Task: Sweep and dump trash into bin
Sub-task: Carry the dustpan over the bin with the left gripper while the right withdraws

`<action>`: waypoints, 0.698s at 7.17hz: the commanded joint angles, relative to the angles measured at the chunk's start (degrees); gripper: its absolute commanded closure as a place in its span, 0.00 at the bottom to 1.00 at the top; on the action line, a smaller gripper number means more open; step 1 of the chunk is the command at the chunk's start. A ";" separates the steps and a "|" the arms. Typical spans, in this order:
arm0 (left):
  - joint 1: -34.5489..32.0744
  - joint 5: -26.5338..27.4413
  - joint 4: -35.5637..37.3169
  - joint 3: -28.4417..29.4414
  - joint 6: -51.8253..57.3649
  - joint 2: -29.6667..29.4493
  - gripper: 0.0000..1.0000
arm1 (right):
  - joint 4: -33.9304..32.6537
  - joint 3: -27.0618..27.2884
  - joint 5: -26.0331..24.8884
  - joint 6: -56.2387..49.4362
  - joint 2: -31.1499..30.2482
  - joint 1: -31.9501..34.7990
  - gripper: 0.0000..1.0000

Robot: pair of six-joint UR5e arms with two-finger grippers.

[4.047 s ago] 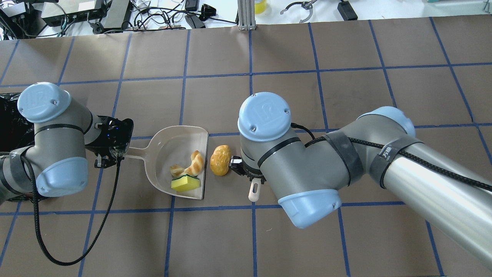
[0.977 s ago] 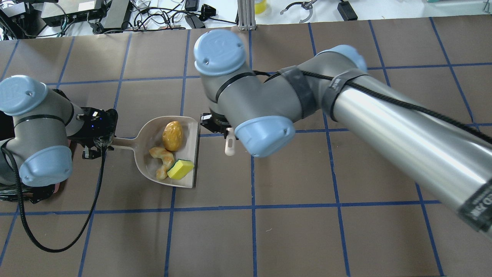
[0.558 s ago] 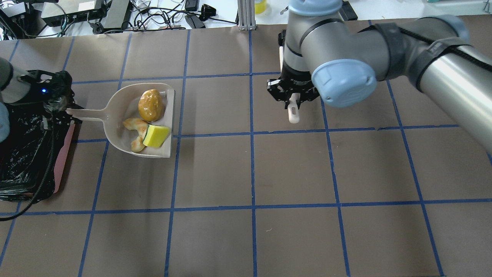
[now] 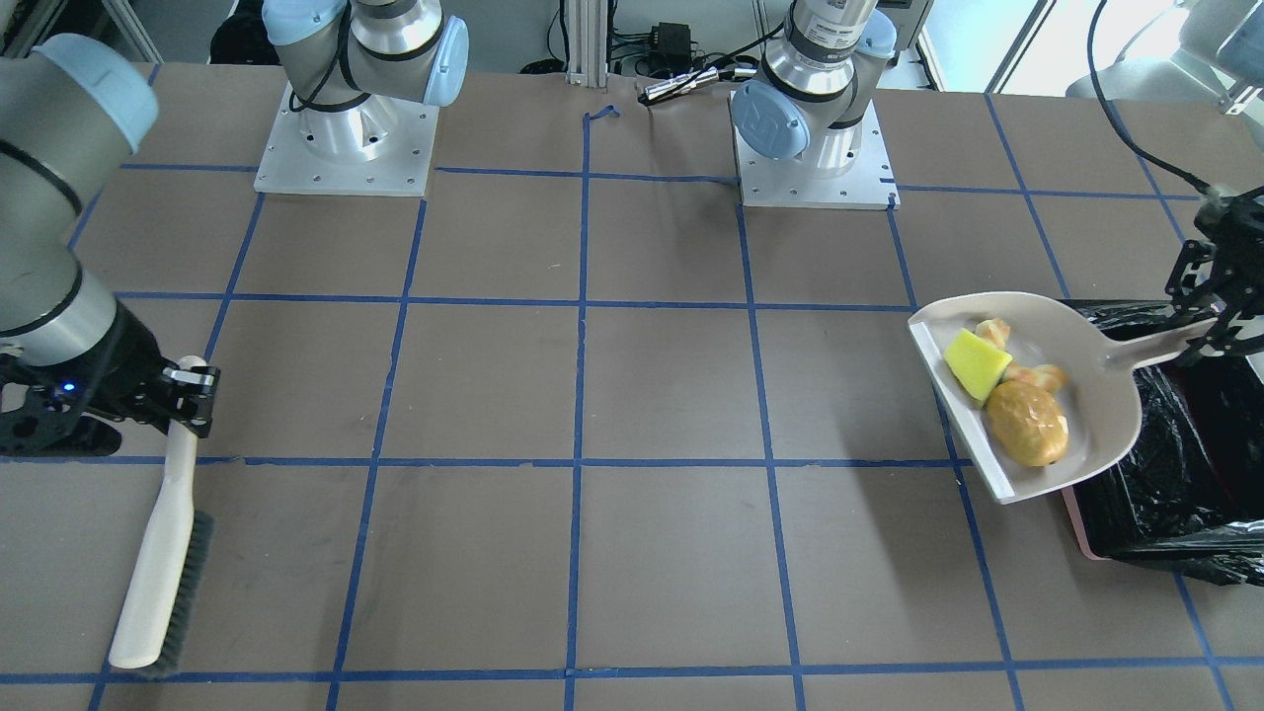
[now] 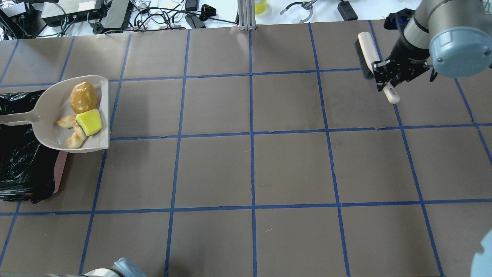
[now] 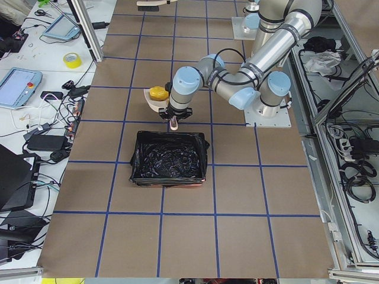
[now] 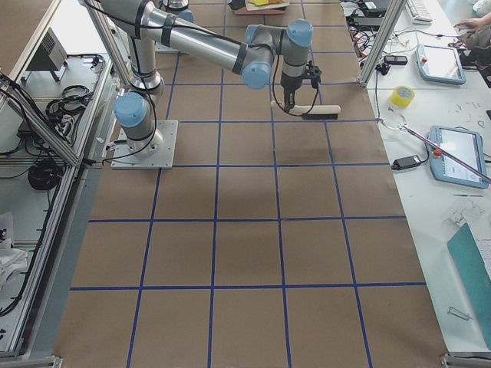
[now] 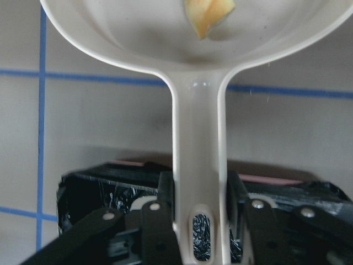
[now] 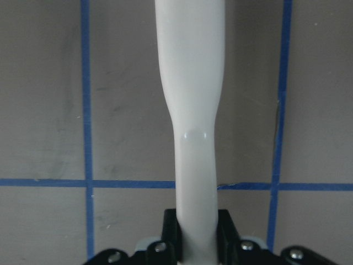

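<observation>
My left gripper (image 4: 1210, 318) is shut on the handle of the beige dustpan (image 5: 48, 132) and holds it in the air, with the handle end over the bin's edge. The pan holds the golden-brown potato lump (image 5: 83, 97), the yellow sponge (image 5: 89, 122) and the croissant piece (image 5: 72, 134). The bin (image 5: 19, 169), pink with a black bag, lies under the handle. In the left wrist view the gripper (image 8: 198, 194) clamps the handle. My right gripper (image 5: 386, 79) is shut on the brush (image 5: 367, 48) at the far right.
The brush (image 4: 158, 563) lies low over the table near its far edge, on the robot's right. Cables and devices (image 5: 96, 15) lie beyond the far edge. The two arm bases (image 4: 810, 148) stand at the robot's side of the table.
The potato lump got swept into the pan. The left arm then lifted the loaded dustpan and carried it left to the bin. The right arm carried the brush away to the far right.
</observation>
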 commanded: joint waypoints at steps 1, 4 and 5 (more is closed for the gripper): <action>7.18 2.06 -0.15 7.48 6.42 -4.61 1.00 | -7.38 1.81 -0.44 -6.84 4.07 -6.09 1.00; 12.13 7.95 0.55 16.72 9.08 -12.52 1.00 | -14.60 7.95 0.17 -5.96 5.41 -8.40 1.00; 12.22 12.06 2.20 17.70 9.25 -12.63 1.00 | -16.10 9.19 0.17 -5.87 5.41 -8.40 1.00</action>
